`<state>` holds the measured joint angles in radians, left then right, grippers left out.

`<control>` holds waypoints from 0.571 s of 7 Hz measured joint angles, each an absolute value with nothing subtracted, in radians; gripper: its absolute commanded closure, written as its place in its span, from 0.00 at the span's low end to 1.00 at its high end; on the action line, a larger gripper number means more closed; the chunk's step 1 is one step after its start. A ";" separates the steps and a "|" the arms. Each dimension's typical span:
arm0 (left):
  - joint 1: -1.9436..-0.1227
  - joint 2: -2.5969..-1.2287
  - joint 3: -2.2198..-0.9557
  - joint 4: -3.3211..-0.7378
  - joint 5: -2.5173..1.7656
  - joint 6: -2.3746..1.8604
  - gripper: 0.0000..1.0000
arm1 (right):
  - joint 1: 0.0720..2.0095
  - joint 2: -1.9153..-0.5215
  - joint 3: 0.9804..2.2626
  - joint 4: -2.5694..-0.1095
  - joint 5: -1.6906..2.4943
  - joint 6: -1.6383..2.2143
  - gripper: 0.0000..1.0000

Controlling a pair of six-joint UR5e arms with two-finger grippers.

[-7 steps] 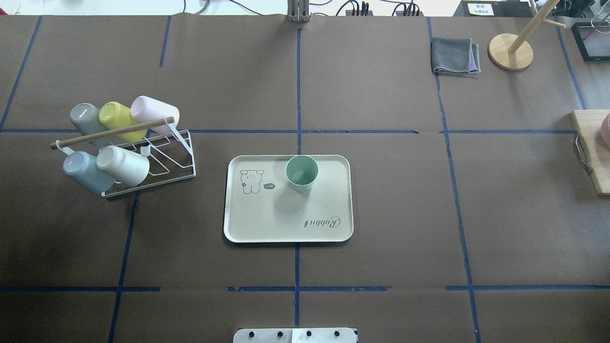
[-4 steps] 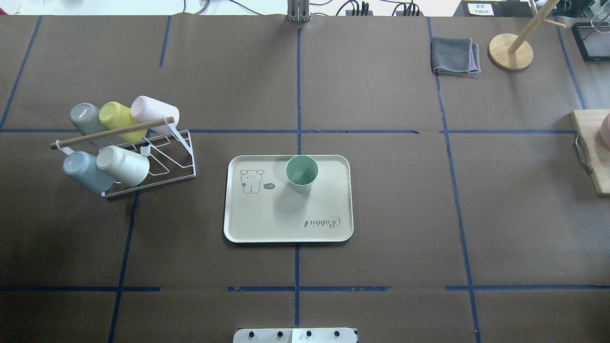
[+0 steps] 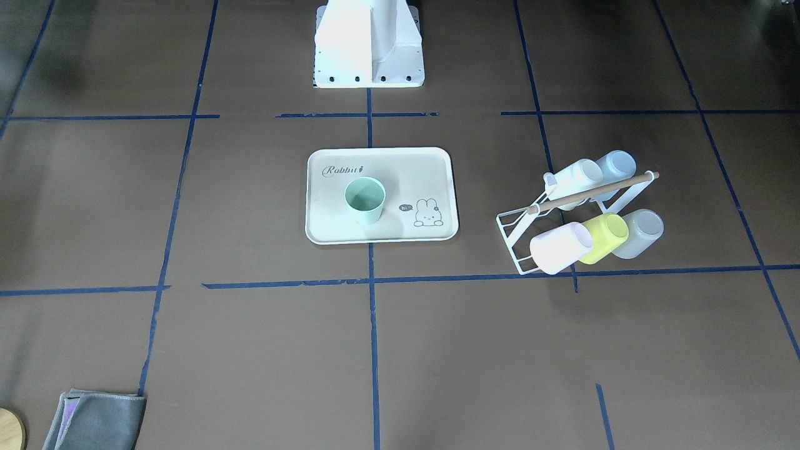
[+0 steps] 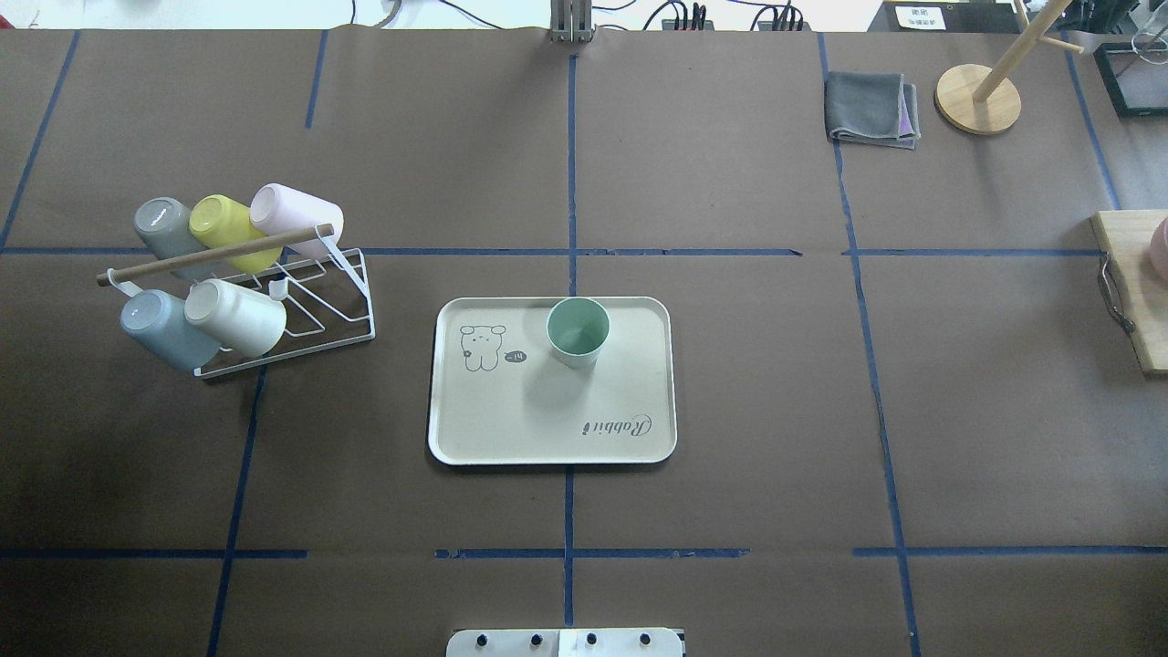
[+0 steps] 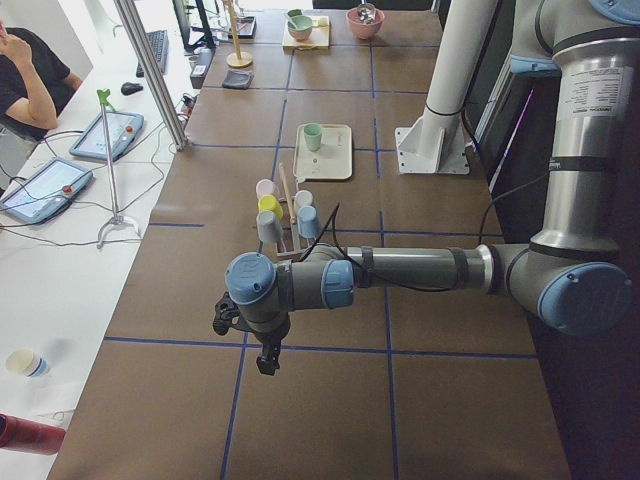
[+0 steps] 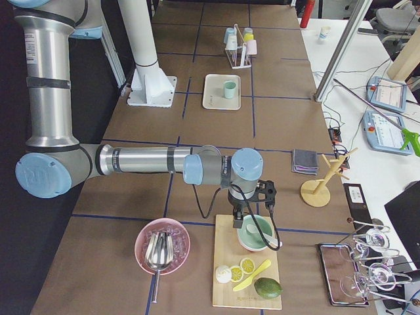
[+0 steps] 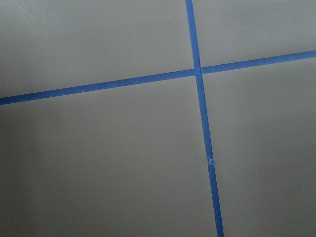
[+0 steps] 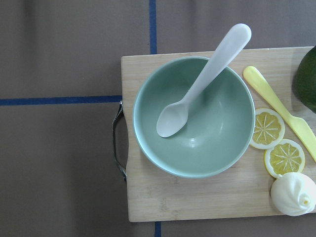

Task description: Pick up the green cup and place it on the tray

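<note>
One upright green cup (image 4: 578,330), mouth up, on the tray (image 4: 511,420); left fingers (image 5: 268,365), right fingers (image 6: 237,215): can't tell

The green cup (image 4: 577,330) and tray (image 4: 511,411) look smooth, matt plastic.

Green cup (image 4: 578,330) upright on tray (image 4: 511,420)

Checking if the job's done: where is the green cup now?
In the overhead view the green cup stands upright on the tray, near its far edge, right of the bunny drawing.
</note>
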<state>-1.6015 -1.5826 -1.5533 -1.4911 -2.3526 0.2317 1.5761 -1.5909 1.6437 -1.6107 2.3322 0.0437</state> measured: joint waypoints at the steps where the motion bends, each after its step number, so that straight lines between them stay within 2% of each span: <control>1: -1.601 -1.583 -1.554 -1.491 -2.353 0.232 0.00 | 1.582 -1.595 1.643 -1.610 2.332 0.039 0.00; 4: -1.601 -1.585 -1.554 -1.491 -2.353 0.232 0.00 | 1.588 -1.607 1.639 -1.608 2.302 0.032 0.00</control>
<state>-1.6015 -1.5854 -1.5539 -1.4910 -2.3531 0.2316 1.5884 -1.6070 1.6392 -1.6079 2.3021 0.0315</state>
